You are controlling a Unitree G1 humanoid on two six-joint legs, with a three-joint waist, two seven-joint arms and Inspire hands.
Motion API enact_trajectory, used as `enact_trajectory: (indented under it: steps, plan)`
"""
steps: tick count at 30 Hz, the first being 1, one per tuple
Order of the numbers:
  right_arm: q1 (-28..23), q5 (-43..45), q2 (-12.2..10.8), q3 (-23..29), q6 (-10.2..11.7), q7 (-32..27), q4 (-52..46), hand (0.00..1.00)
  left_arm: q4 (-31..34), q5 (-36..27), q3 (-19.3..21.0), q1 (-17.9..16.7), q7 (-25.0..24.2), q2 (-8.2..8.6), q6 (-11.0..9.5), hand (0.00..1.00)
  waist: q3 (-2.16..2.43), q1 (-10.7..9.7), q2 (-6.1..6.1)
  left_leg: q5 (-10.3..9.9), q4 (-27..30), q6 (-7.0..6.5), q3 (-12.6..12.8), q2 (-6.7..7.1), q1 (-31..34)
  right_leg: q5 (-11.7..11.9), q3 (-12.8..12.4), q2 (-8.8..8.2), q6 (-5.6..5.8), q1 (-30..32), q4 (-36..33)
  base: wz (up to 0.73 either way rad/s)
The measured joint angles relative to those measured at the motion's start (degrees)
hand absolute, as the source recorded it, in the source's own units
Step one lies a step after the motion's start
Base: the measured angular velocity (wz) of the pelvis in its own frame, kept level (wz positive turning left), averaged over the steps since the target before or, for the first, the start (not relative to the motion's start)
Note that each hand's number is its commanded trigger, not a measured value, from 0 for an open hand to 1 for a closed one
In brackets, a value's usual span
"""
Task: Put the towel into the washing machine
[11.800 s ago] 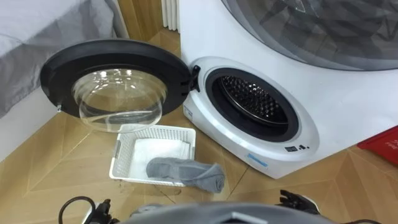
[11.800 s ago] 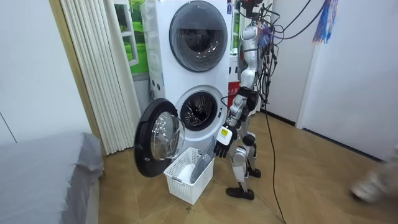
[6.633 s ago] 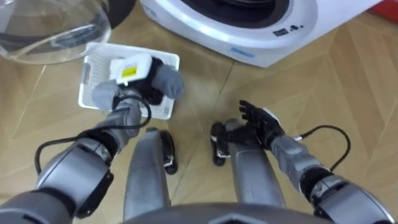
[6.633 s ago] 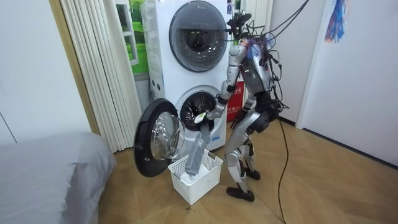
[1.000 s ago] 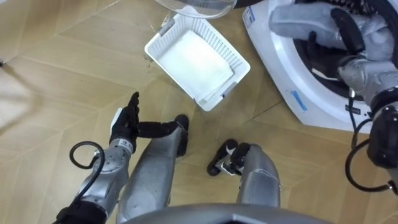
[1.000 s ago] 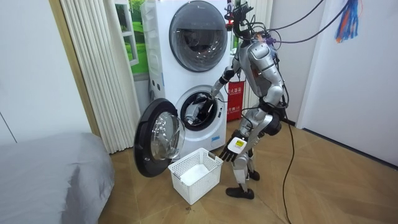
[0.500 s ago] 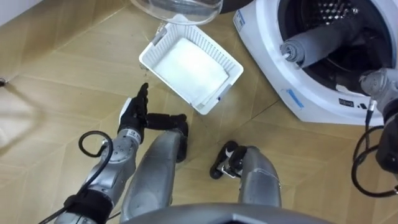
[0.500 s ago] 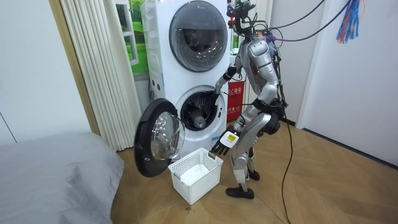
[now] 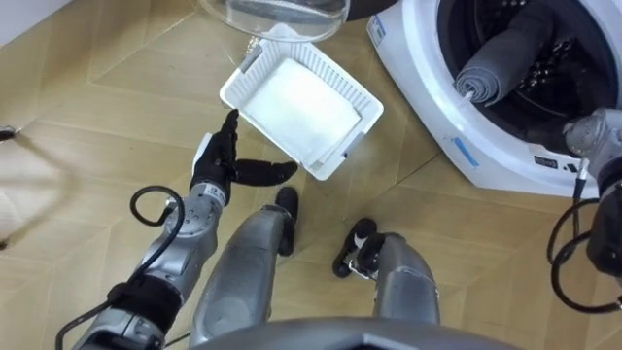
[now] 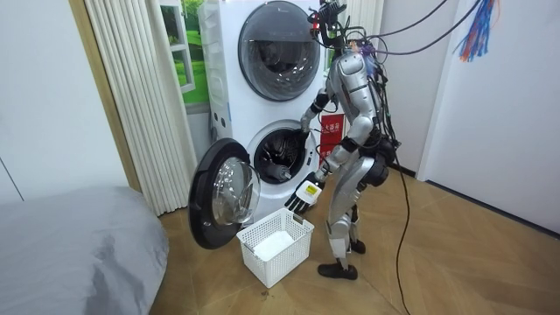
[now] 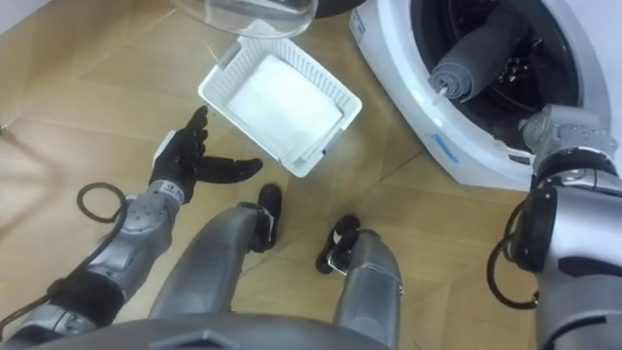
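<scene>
Right hand (image 9: 592,129), state I cannot tell, should push the rolled towel (image 9: 498,66) ahead deeper into the drum (image 9: 569,53); left hand (image 9: 216,167) released.

A wooden parquet floor (image 9: 87,146) is laid in a herringbone pattern. A white slatted basket (image 9: 332,73) is set on it, just before the open front of the washing machine (image 9: 423,117), which is stood on the same floor. A grey-covered bed (image 10: 70,254) is placed at the room view's left, well apart from the basket.
</scene>
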State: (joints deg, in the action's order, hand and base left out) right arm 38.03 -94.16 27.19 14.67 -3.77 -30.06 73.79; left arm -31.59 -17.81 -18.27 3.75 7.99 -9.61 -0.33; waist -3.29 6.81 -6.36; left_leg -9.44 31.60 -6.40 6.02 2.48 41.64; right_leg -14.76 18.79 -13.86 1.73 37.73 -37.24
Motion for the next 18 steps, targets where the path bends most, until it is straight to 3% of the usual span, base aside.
enact_trajectory:
  steps: [4,6,10,14,18]
  plan:
    - [-0.5,0.1,-0.1,0.0,0.2,0.2,0.0,0.00,-2.4,0.1,0.0,0.6,-0.5,0.52,0.0,0.00,-0.05,0.0,0.31,0.1,-0.7,-0.06,0.0,-0.03,-0.8,0.5,0.1,0.34,0.25,-1.1,1.7,-0.01]
    - [-1.2,0.3,-0.4,0.0,0.7,0.9,0.1,0.00,-6.2,2.3,0.1,1.9,-1.1,1.42,0.0,0.00,-0.08,0.2,1.13,0.1,-1.2,-0.09,-0.2,-0.45,-1.9,1.3,0.5,1.21,0.47,-3.0,3.7,-0.02]
    - [-2.8,1.9,-1.8,0.0,1.6,3.7,-0.2,0.00,-8.4,3.0,0.8,2.8,-1.3,1.22,0.0,0.00,-0.05,0.1,2.14,0.2,-2.5,0.03,-0.6,-1.06,-3.4,2.6,1.4,2.48,0.41,-5.5,7.0,-0.03]
    - [-8.2,5.4,-5.5,-3.1,4.9,8.8,-0.6,0.00,-14.2,7.5,1.6,5.1,-1.4,1.68,-0.2,0.00,0.02,0.0,2.48,0.3,-4.9,0.18,-0.6,-1.17,-7.5,3.3,0.8,3.50,0.78,-9.9,10.6,-0.01]
    - [-16.1,14.3,-6.2,-8.0,5.3,14.5,0.0,0.00,-18.2,11.0,2.7,4.0,-2.3,0.86,-0.8,0.00,0.56,-0.2,3.53,0.4,-8.2,0.48,-0.6,-1.34,-12.4,4.8,-0.3,5.04,1.15,-15.3,15.8,-0.06]
